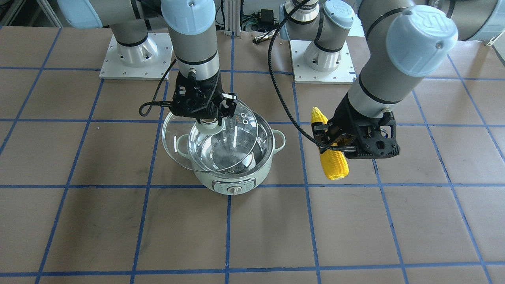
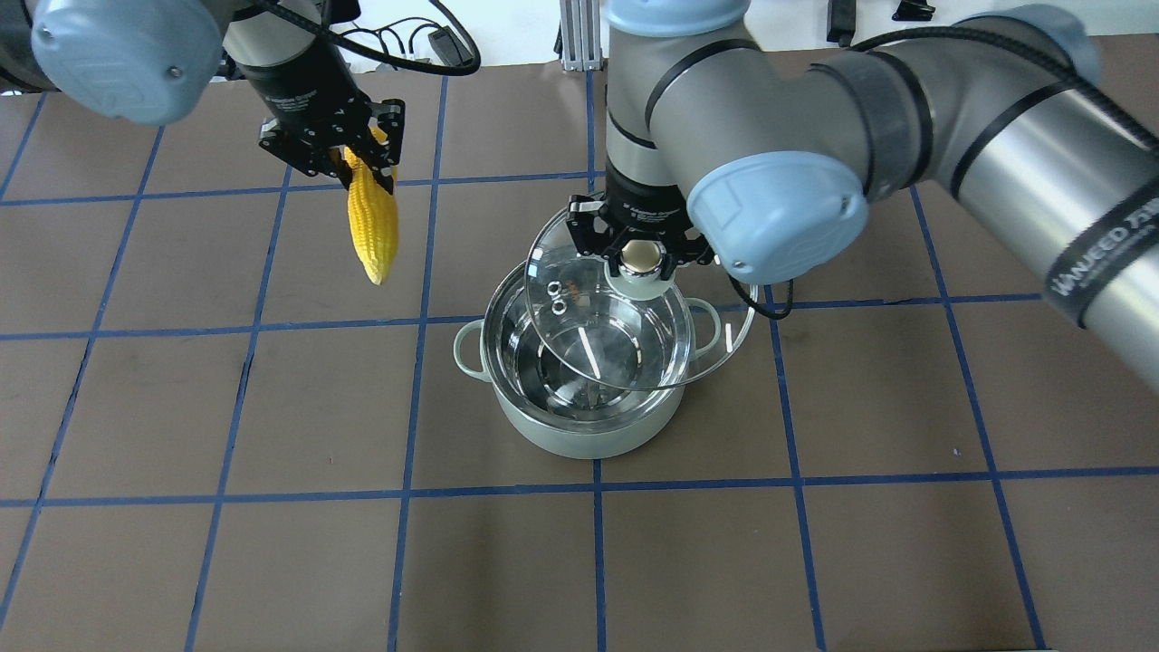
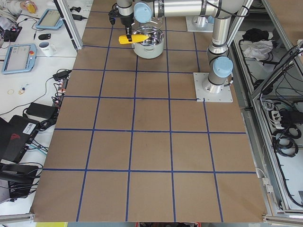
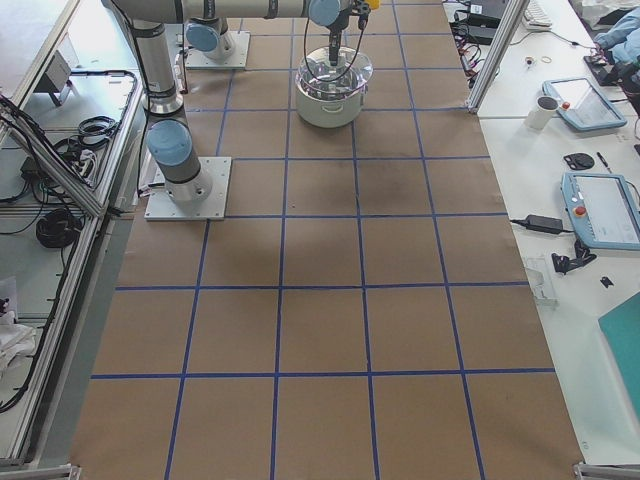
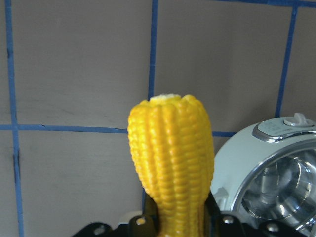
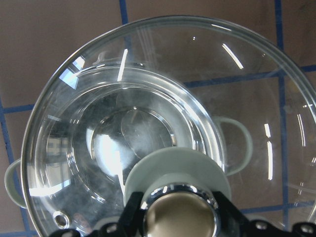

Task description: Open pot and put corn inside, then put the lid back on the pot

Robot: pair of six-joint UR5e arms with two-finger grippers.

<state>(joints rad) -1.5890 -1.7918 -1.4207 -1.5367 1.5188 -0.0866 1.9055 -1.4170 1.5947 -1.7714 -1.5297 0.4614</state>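
Observation:
The mint-green pot (image 2: 579, 435) stands at mid table, its steel inside bare; it also shows in the front view (image 1: 221, 179). My right gripper (image 2: 640, 256) is shut on the knob of the glass lid (image 2: 634, 349) and holds it tilted just above the pot, shifted to the pot's right. In the right wrist view the lid (image 6: 148, 74) hangs over the pot's rim. My left gripper (image 2: 362, 158) is shut on the yellow corn (image 2: 373, 222), held in the air to the pot's left, pointed end toward the camera. The corn also shows in the front view (image 1: 333, 163) and the left wrist view (image 5: 173, 148).
The brown table is marked with a blue tape grid. The arms' white base plates (image 1: 136, 59) sit at the robot's edge. Side benches hold tablets (image 4: 600, 205) and a mug (image 3: 46, 47), off the table.

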